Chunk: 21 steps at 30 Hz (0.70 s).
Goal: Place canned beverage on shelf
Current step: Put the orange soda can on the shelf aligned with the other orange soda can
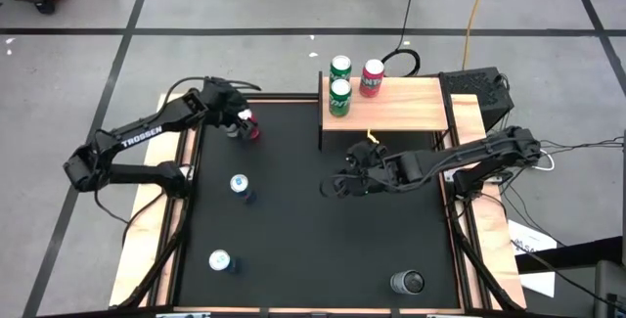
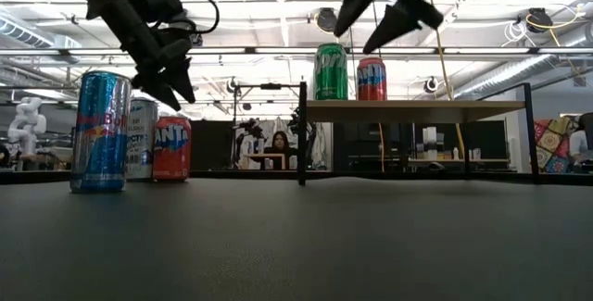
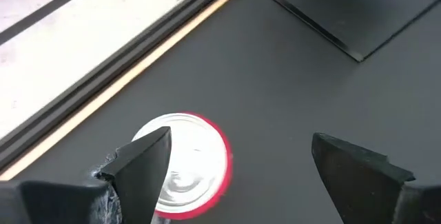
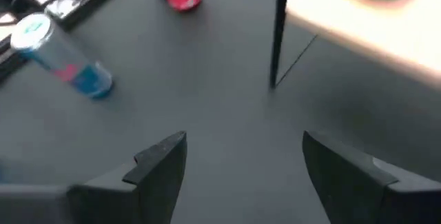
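A red can (image 1: pixel 251 128) stands upright on the black mat (image 1: pixel 313 240) at the far left; the low view shows it as the orange-red can (image 2: pixel 171 148). My left gripper (image 1: pixel 240 122) hovers open just above it, fingers slanting down, and the can's silver top (image 3: pixel 182 165) lies below and between its fingers (image 3: pixel 241 145), nearer one of them. The wooden shelf (image 1: pixel 401 108) at the far right carries two green cans (image 1: pixel 340 67) (image 1: pixel 339 96) and a red one (image 1: pixel 372 77). My right gripper (image 1: pixel 331 186) hangs open over the mat in front of the shelf, holding nothing.
A blue can (image 1: pixel 239 185) and a second silver-topped can (image 1: pixel 219 259) stand on the mat's left half. A dark can (image 1: pixel 407 281) sits near the front right. The shelf's black post (image 4: pixel 278 31) stands ahead of my right gripper (image 4: pixel 244 141). The mat's middle lies bare.
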Motion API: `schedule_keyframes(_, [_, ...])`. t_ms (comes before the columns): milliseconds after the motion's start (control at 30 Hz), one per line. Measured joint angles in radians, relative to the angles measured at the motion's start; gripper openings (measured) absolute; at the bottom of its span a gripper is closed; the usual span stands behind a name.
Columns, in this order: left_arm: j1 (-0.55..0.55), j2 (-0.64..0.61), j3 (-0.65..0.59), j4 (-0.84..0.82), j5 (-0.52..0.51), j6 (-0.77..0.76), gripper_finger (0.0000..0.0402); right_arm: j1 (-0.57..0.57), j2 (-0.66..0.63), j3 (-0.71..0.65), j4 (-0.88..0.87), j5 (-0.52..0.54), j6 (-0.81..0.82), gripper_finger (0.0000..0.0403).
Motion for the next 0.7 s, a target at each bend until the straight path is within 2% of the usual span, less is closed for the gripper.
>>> schedule_keyframes(167, [0.031,0.01,0.0,-0.01,-0.001,0.017,0.0349,-0.01,0.001,-0.055,0.153,-0.034,-0.037,0.0273])
schedule_keyframes(300, [0.033,0.011,0.001,-0.059,-0.004,0.022,0.0349,-0.025,0.001,-0.056,0.168,-0.034,-0.064,0.0274])
schedule_keyframes(467, [0.033,0.026,0.001,-0.085,-0.062,0.075,0.0349,-0.048,0.001,-0.055,0.187,-0.072,-0.111,0.0274])
schedule_keyframes(700, [0.033,0.072,0.005,-0.045,-0.096,0.08,0.0349,-0.063,0.001,-0.055,0.205,-0.087,-0.158,0.0274])
